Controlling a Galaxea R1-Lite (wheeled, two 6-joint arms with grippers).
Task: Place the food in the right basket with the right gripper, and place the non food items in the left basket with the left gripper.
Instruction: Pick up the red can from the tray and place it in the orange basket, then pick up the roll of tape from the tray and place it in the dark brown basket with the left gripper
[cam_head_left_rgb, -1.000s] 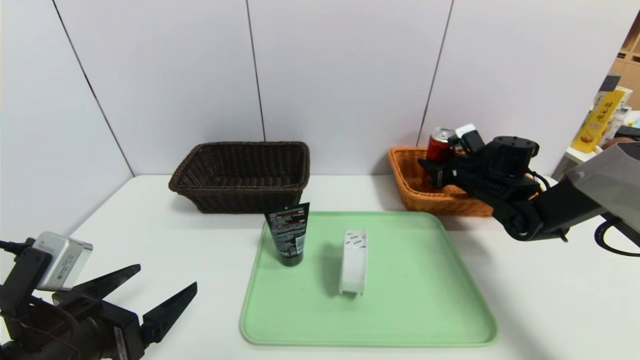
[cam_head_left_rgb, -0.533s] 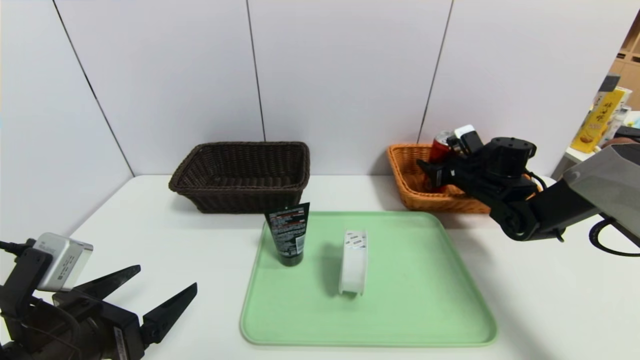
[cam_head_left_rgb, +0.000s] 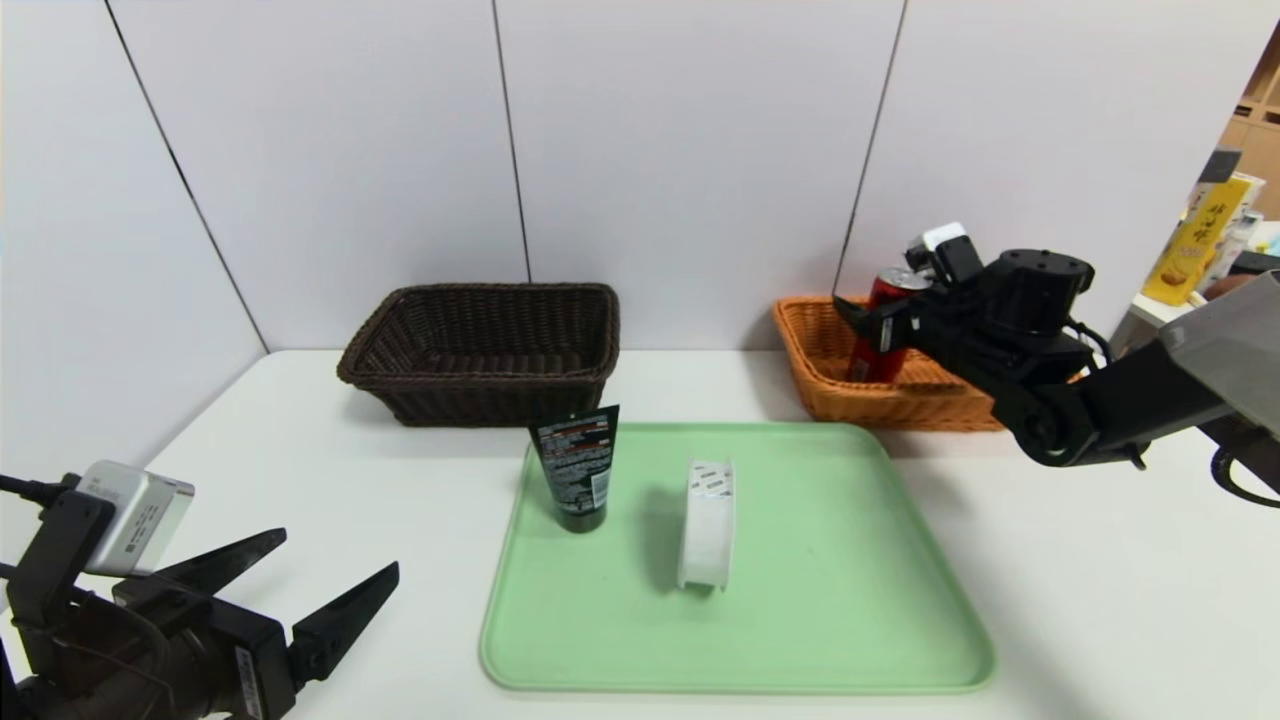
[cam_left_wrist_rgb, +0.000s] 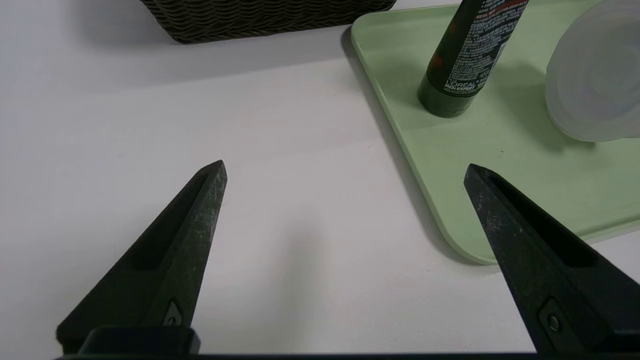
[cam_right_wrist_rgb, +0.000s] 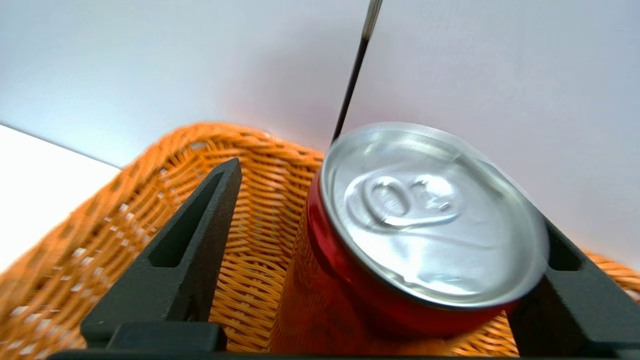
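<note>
my right tool (cam_head_left_rgb: 875, 318), wide open around the red can (cam_head_left_rgb: 883, 345) inside the orange basket (cam_head_left_rgb: 900, 405), two o'clock; left tool (cam_head_left_rgb: 342, 552) open, holding nothing, eight o'clock.

"L'OREAL MEN EXPERT" (small but legible) on the black tube (cam_left_wrist_rgb: 475, 55)

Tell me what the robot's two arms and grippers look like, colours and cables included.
The left gripper is black with pointed fingers, a silver-grey box and looped black cables. The right gripper is black too, with pointed fingers and a small whitish box; its arm has a grey segment and a black cable.
</note>
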